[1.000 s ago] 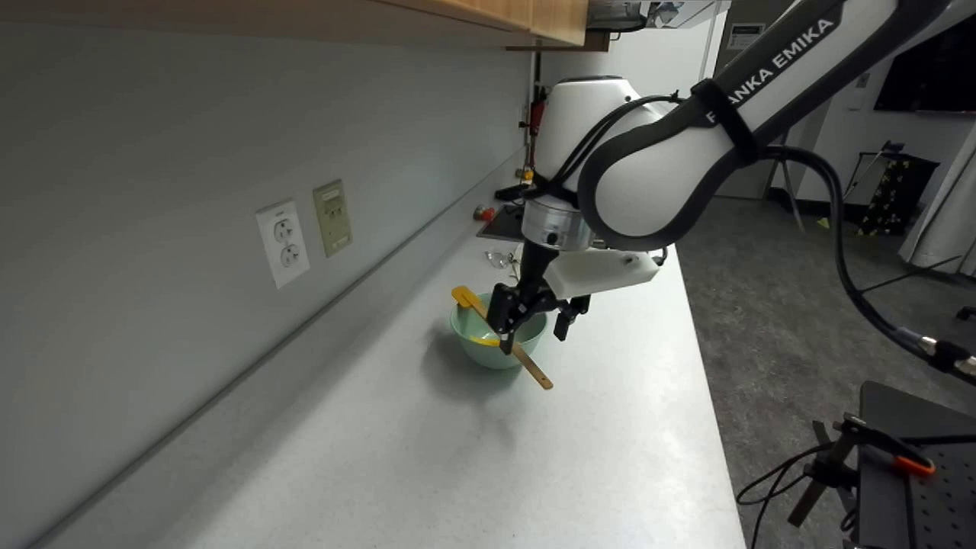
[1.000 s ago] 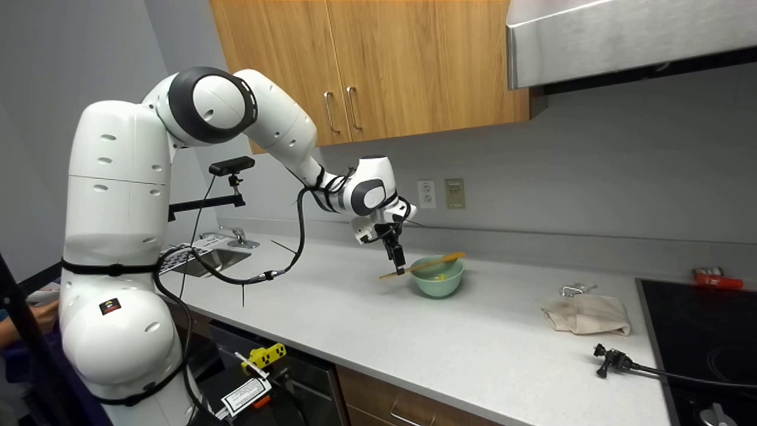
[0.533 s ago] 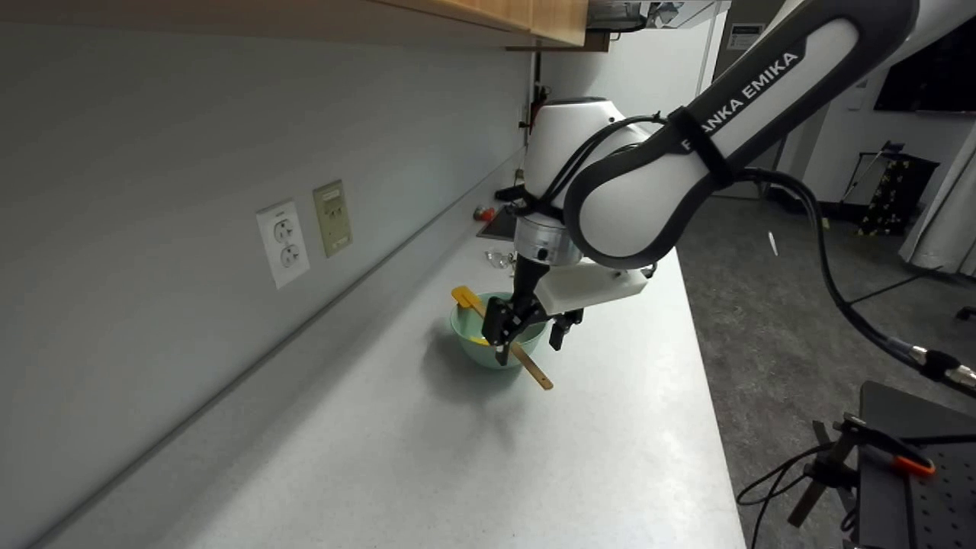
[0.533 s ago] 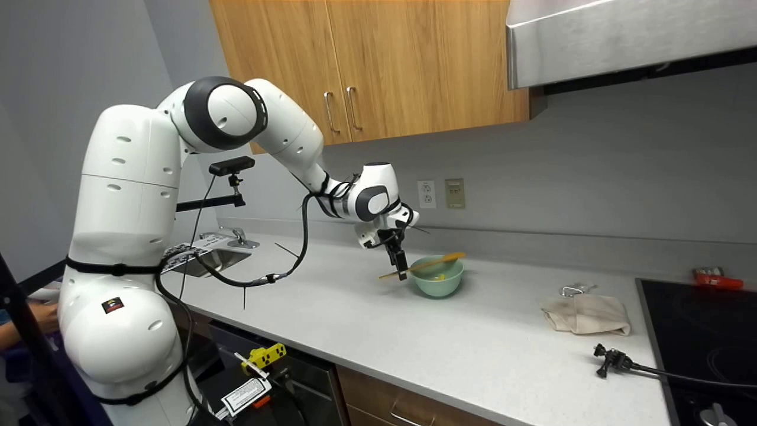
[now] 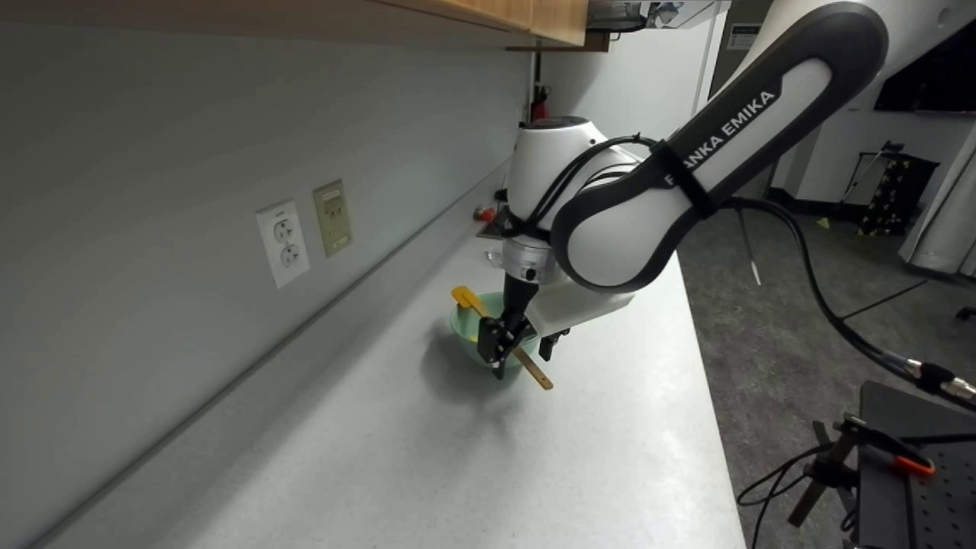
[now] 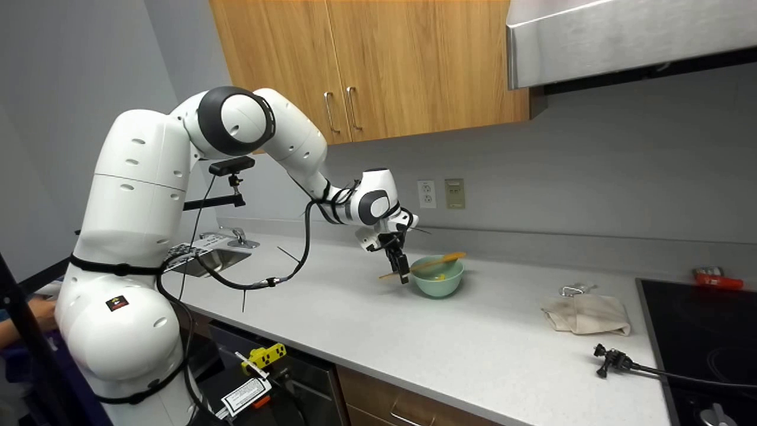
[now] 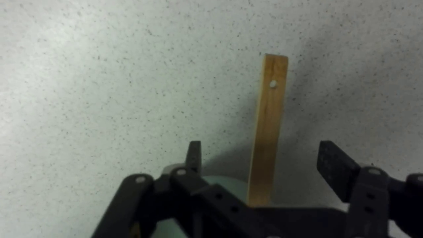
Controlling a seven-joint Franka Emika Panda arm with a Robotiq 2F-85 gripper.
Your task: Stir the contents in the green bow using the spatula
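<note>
I take this for the grasp, stirring not yet begun. In an exterior view, my gripper, at left, has its jaws wide around the handle of the spatula (the wrist view shows gaps either side), so next I should close them squarely. The flat, grainy wood crosses the smooth, round green bowl, yellow bits inside, speckled counter beneath, ending rightmost in a yellow blade.

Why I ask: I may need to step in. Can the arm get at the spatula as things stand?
Probably yes: the spatula's handle juts past the bowl and, in the wrist view, shows between the jaws of the open pincer. The bowl's rim, seen near one jaw, might hinder.
</note>
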